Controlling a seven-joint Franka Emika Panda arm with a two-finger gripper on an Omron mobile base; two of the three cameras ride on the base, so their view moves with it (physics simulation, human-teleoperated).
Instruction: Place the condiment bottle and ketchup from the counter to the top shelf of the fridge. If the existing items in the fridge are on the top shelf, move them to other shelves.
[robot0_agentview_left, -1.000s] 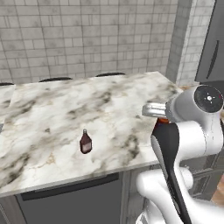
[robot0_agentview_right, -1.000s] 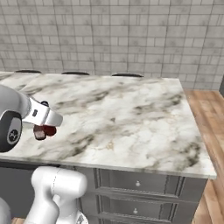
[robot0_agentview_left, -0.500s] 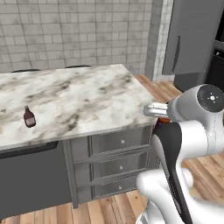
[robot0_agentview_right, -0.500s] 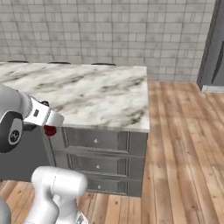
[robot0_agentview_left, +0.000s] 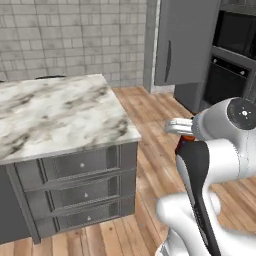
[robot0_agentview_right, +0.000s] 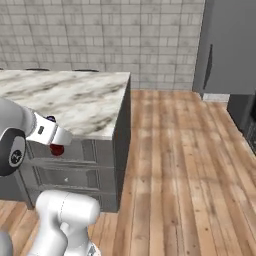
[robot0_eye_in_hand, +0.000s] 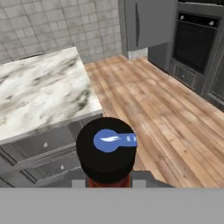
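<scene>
Kitchen w/ grey tiled wall (robot0_agentview_left: 70, 35) at top of each frame and wood plank floor (robot0_agentview_right: 185, 165) across centre/right; marbled surface (robot0_agentview_left: 55, 115) at left of left base view, upper left of hand view, w/ grey drawer fronts (robot0_agentview_left: 80, 187) below its edge; tall grey fridge (robot0_agentview_left: 187, 42), door closed, at upper right of left base view and far upper right of right base view; dark oven (robot0_eye_in_hand: 194, 41) just beside it, upper right of hand view. End effector (robot0_eye_in_hand: 109, 181) at bottom centre of hand view, closed narrow on a bottle seen from above: black round cap w/ blue label (robot0_eye_in_hand: 108, 148), red-orange body just visible under the cap; fingertips themselves visible on either side, below the cap. In right base view the red bottle (robot0_agentview_right: 56, 149) shows at left, under the white wrist, in front of the drawer fronts; off the surface, well apart from the fridge. In left base view, bottle mostly hidden behind the arm.
</scene>
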